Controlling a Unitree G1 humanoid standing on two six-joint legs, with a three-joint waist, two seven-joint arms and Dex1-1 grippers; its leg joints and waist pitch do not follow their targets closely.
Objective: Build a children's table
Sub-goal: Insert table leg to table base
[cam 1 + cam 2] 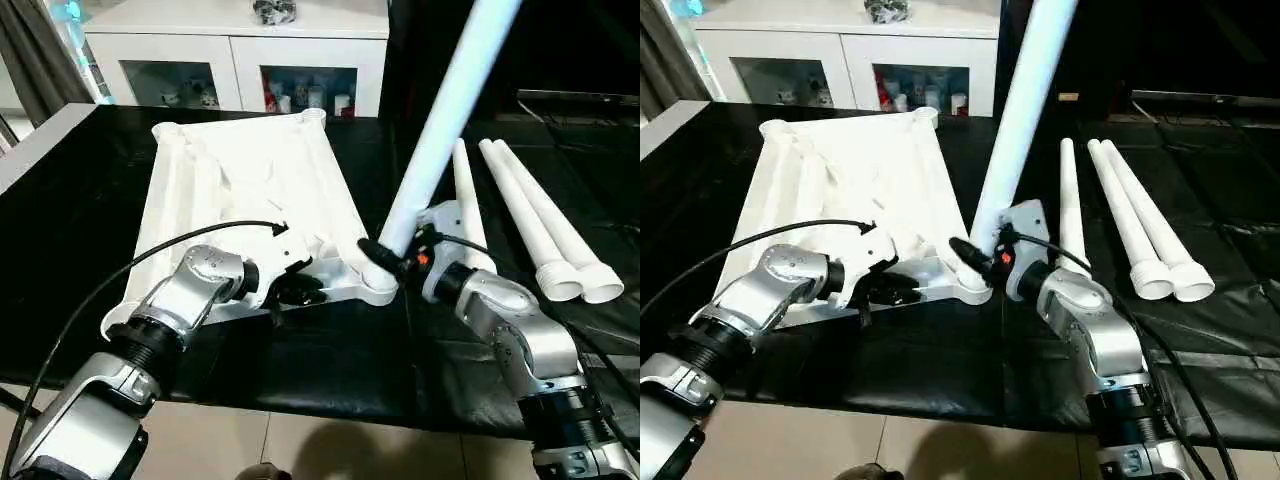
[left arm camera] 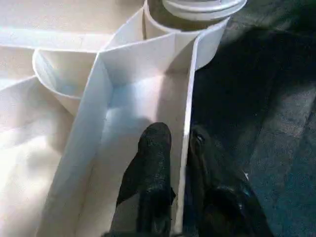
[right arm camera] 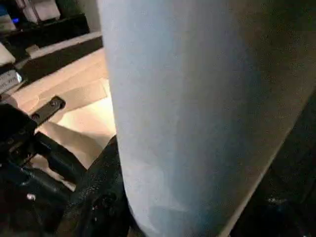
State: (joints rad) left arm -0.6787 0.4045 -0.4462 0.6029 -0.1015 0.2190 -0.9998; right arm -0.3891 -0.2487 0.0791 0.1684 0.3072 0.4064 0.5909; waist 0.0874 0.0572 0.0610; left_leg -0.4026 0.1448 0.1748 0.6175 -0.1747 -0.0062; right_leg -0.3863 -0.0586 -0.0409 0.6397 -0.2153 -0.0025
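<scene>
Left gripper [image 2: 180, 148] jaws pinching tabletop [image 1: 250, 170] rim; right gripper [image 1: 385, 255] jaws around socketed leg [image 1: 440, 120].

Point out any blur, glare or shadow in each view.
Left eye view: the table top glares, ribs washed out. Left wrist view: dark shadow beside the rim, fingers soft. Right wrist view: the held leg looms blurred.

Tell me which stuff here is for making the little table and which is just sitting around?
For the table:
- white tabletop, lying upside down
- leg standing in its corner socket, held by the right gripper
- three spare legs lying on the black cover
- left gripper, pinching the tabletop's edge

Just around:
- white cabinet behind
- black cover
</scene>
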